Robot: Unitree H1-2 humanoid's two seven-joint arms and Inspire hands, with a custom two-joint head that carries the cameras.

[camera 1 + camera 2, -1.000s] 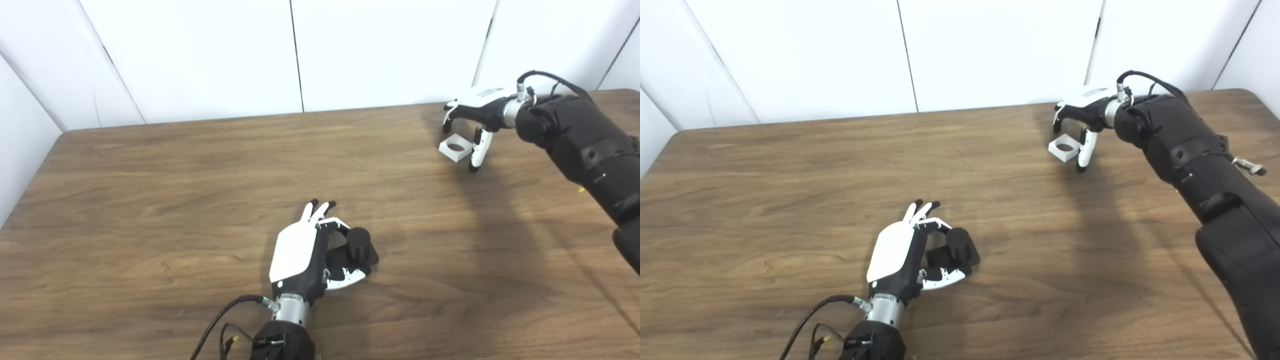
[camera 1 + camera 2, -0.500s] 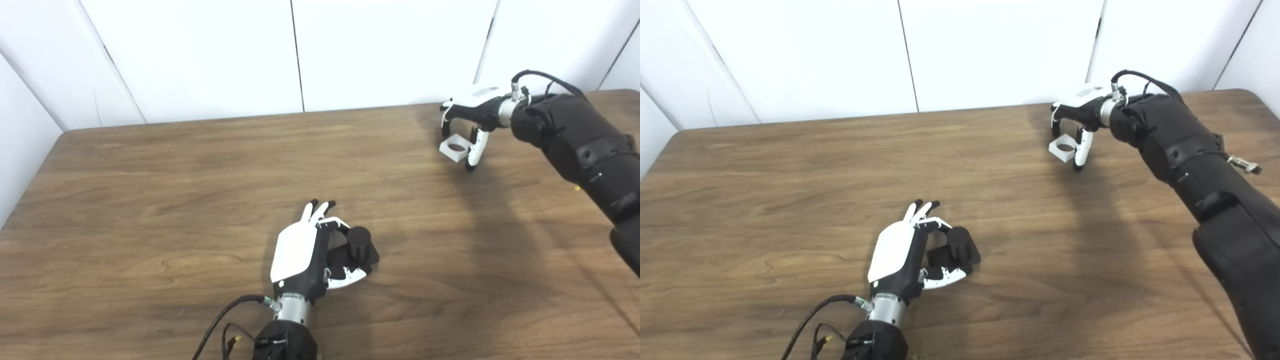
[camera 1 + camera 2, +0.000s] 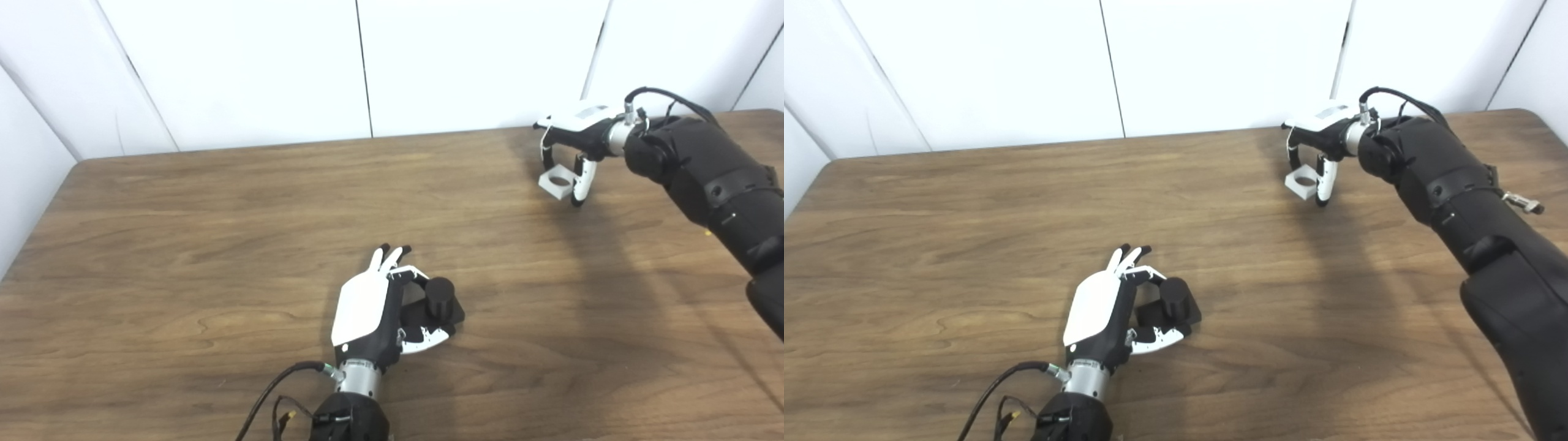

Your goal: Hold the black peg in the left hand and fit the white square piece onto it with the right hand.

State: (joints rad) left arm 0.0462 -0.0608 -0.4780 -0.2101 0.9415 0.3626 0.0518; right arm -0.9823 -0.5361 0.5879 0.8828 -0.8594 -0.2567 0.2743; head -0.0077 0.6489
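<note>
The black peg (image 3: pixel 440 296), a short cylinder on a flat black base, rests on the table at the near centre. My left hand (image 3: pixel 373 309) lies beside it, with thumb and one finger closed on the peg's base and the other fingers stretched out. The white square piece (image 3: pixel 556 182), with a round hole, lies flat on the table at the far right. My right hand (image 3: pixel 572 138) arches over it, palm down. Its fingers come down on the piece's far left side and its thumb (image 3: pixel 580 184) stands against the right side. The piece also shows in the right eye view (image 3: pixel 1303 182).
The wooden table (image 3: pixel 184 233) runs back to white wall panels (image 3: pixel 367 61). Its far edge lies just behind my right hand. A black cable (image 3: pixel 269 392) trails from my left wrist at the near edge.
My right hand has shifted slightly left and its fingers and thumb have curled in closer around the white piece, which stays in place. My left hand and the peg have not moved.
</note>
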